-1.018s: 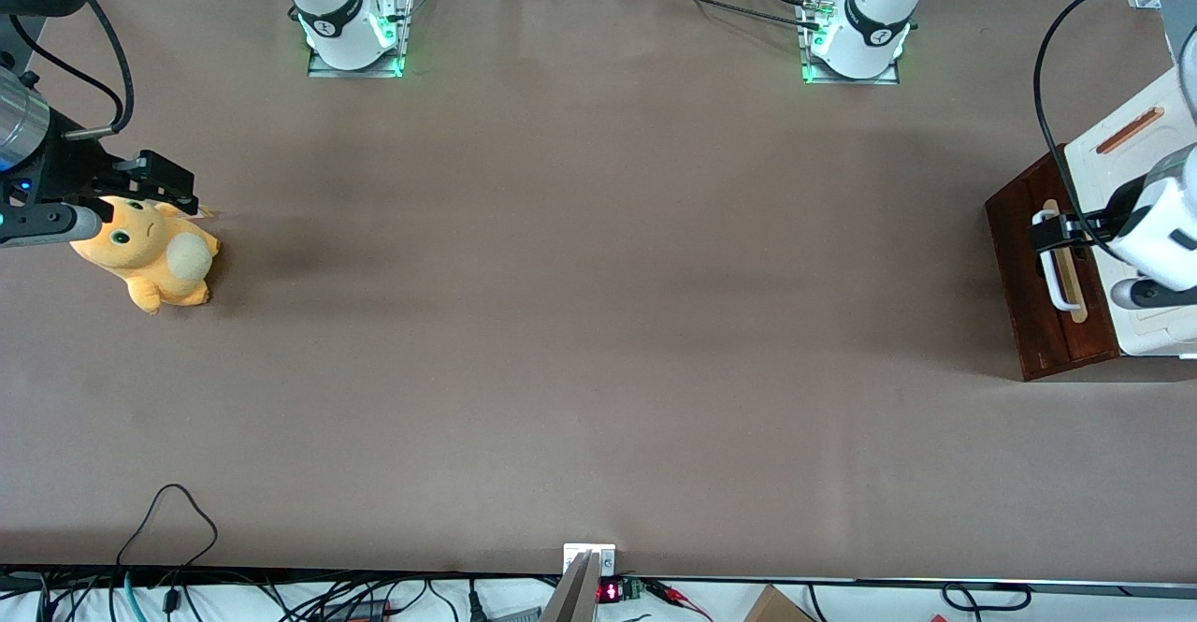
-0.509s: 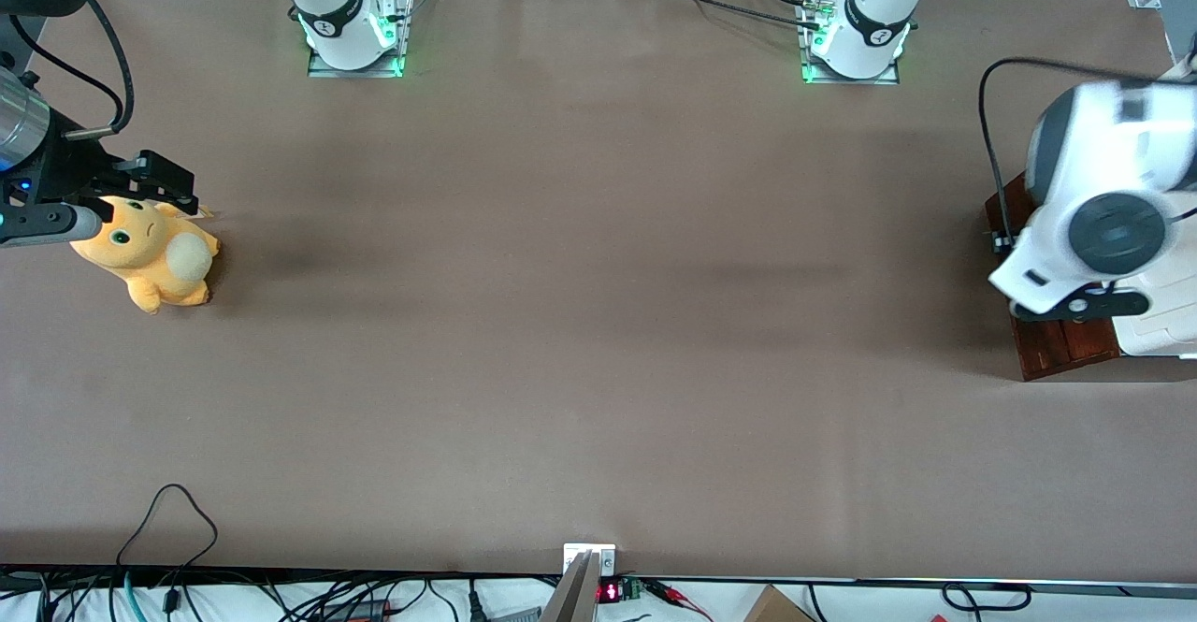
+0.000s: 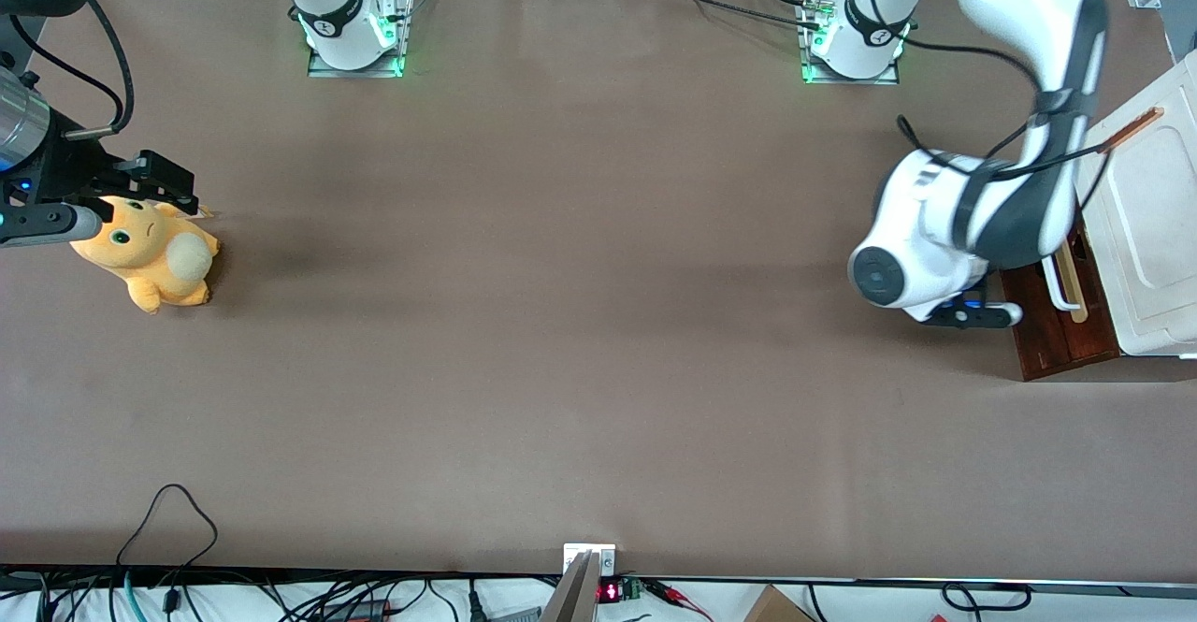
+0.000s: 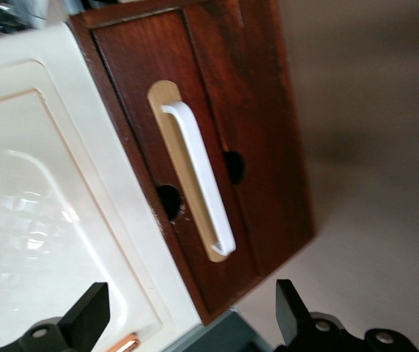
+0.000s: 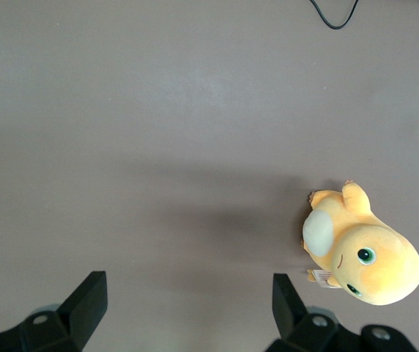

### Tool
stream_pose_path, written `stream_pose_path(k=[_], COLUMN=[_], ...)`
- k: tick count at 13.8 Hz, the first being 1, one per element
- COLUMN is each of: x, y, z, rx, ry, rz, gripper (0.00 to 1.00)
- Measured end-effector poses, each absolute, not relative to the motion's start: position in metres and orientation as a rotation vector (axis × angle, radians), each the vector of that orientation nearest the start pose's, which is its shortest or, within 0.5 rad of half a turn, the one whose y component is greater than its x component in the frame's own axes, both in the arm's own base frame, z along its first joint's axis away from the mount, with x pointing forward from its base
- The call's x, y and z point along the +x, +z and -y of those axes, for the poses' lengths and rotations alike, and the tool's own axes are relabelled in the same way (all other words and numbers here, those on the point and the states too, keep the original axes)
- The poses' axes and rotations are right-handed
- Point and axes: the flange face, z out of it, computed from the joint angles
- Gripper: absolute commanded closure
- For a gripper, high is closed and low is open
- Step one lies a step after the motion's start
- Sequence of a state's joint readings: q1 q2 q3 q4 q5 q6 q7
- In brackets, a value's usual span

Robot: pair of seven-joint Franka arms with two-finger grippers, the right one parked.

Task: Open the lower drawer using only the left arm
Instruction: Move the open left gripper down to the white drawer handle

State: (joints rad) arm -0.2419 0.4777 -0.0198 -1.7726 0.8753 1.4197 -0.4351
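Observation:
The lower drawer (image 4: 217, 132) shows a dark red-brown front with a dark hole, below the upper drawer's pale strip and white loop handle (image 4: 198, 176). It stands at the working arm's end of the table under the white cabinet top (image 3: 1150, 220). My left arm (image 3: 935, 238) hangs above the table just in front of the drawer front (image 3: 1057, 332), and its wrist covers the gripper in the front view. In the left wrist view the gripper (image 4: 187, 323) is open, with nothing between its black fingers (image 4: 290, 308). It is apart from the handle (image 3: 1059, 287).
A yellow plush toy (image 3: 150, 253) lies under the parked gripper toward the parked arm's end of the table, also seen as the plush toy (image 5: 363, 253). The two arm bases (image 3: 851, 37) stand along the table edge farthest from the front camera.
A second ago the gripper was high above the drawer. Since then the left arm has swung down and away from the drawer front, toward the middle of the table.

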Motion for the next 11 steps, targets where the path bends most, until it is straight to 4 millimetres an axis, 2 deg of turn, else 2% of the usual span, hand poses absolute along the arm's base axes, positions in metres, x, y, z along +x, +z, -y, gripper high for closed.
stream_pose_path(k=[2,4,11], x=[0.571,0.563,0.563], y=[0.268,0.248,0.23], z=[0.06,0.056,0.041], rx=[-1.871,-1.81,-1.737], ry=[0.468,0.457,0.363], rz=[-0.138,-0.142,-0.055], gripper=[0.0,0.0,0.0])
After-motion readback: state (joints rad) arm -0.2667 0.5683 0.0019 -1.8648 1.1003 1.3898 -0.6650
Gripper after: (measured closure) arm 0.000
